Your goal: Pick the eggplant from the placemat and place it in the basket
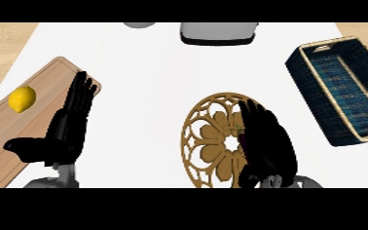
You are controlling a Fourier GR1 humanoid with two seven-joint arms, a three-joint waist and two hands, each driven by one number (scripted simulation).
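Step in hand: closing on the eggplant (241, 139), barely visible under the right hand (267, 143) on the placemat (208, 141); fingers draped over it, grip not yet evident. Better to curl round before lifting right toward the basket (313, 95).

One tabletop (144, 78), one basket, one cutting board (36, 126), one placemat, one lemon (22, 99), one eggplant. Left hand (68, 122) open, resting.

The placemat (215, 141) lies near the front middle, the right hand (266, 143) over its right part, apparently covering the eggplant (242, 137). The basket (332, 90) sits right; the lemon (22, 99) rests on the cutting board (39, 112) left, beside the left hand (68, 122).
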